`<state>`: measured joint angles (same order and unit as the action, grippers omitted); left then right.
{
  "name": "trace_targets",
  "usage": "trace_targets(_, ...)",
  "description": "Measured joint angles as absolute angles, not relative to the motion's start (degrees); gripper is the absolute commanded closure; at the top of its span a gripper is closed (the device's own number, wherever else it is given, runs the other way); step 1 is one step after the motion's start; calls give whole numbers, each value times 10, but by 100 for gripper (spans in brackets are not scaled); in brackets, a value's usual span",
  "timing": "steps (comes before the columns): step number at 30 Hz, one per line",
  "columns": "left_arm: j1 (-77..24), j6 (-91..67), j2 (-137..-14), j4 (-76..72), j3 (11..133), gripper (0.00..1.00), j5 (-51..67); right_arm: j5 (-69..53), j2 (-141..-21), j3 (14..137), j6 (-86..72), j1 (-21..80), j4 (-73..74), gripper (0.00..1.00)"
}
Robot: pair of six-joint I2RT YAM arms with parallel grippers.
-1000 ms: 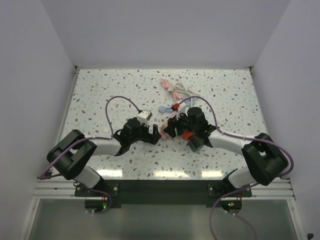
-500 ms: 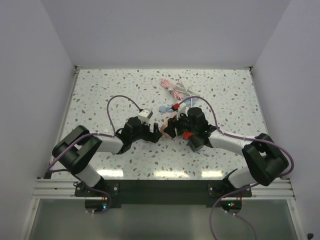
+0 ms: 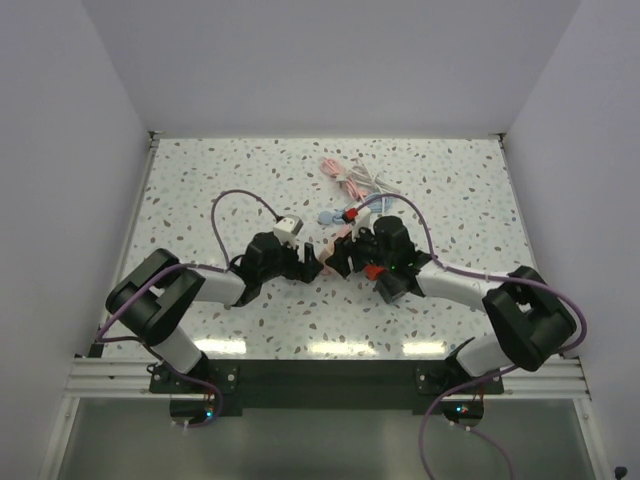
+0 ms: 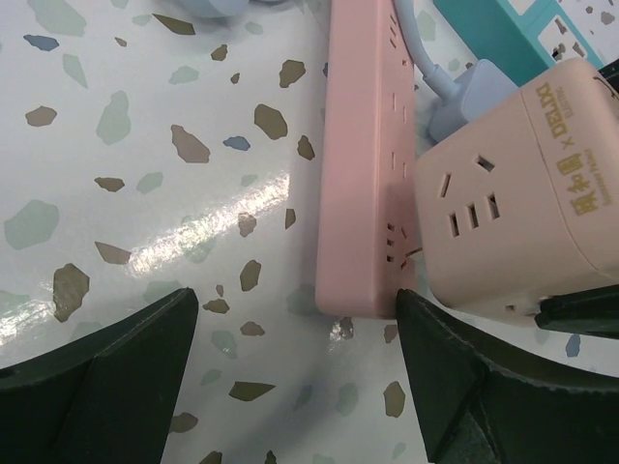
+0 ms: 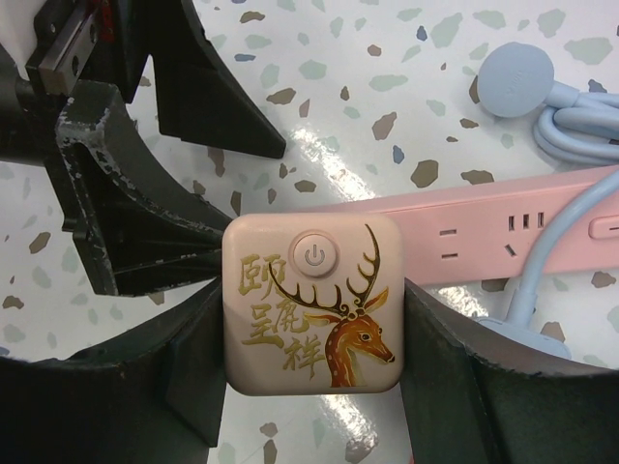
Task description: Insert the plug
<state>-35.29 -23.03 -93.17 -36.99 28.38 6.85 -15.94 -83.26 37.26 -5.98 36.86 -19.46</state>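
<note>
Clamping cube (image 5: pixel 290 253): work of right gripper (image 5: pixel 311 324), with jaws tight on both flanks; deer print and power button facing right wrist camera.
Cube position: at end of pink strip (image 4: pixel 360 164) nearest left wrist camera, side with small outlets turned toward that camera, base pressed close to strip's last outlet; thin pin just visible in the gap; seated fully or not, cannot tell.
Left gripper (image 4: pixel 295 314): jaws wide apart, one on each side of strip's end, low over worktop (image 4: pixel 145 145); holding nothing; contact with strip's corner unclear.
Strip: flat on speckled worktop, stretching away from left gripper, outlets up.
Blue plug (image 4: pixel 474 92): lying beside strip just beyond cube, pale cable curving away from it.
Teal strip (image 4: pixel 513 39): beyond cube, at top right corner of left wrist view, only partly visible.
Blue cable (image 5: pixel 571 116): coiled on worktop past strip in right wrist view, near a round pale-blue end piece.
Top view: both grippers nose to nose at mid worktop, cube hard to make out between them.
Pink cable (image 3: pixel 345 180): bundled farther back on worktop, well apart from both grippers.
</note>
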Motion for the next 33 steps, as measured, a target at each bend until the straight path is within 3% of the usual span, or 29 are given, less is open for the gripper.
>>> trace_targets(10, -345, -235, -933, -382, 279, 32, 92, -157, -860, 374, -62, 369, -234, 100)
trace_targets(20, -339, -235, -944, -401, 277, 41, 119, -158, -886, 386, -67, 369, -254, 100)
trace_targets(33, -336, -235, -949, -412, 274, 47, 133, -155, -906, 398, -56, 376, -261, 100)
